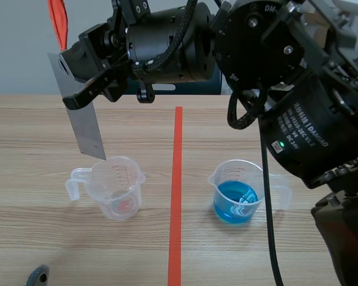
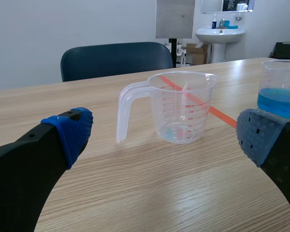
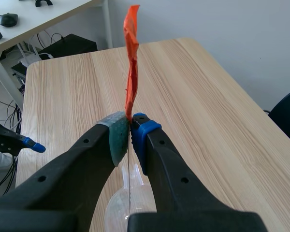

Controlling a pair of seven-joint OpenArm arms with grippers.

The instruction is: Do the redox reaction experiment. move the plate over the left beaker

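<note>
Above the tabletop (image 1: 42, 125), the right claw (image 1: 77, 83), entering from 3 o'clock, is clenched on the upper end of the plate (image 1: 83, 125). The left claw (image 2: 164, 135) is held released, low, facing the left beaker (image 2: 181, 108). The plate is hung near-vertical, long axis 12 to 6, lower corner apparently just above the left beaker's 10 o'clock rim, not yet centred.

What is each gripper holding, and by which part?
The right gripper holds the plate by its upper end, just below the orange strip. The left gripper is open, holding nothing.
</note>
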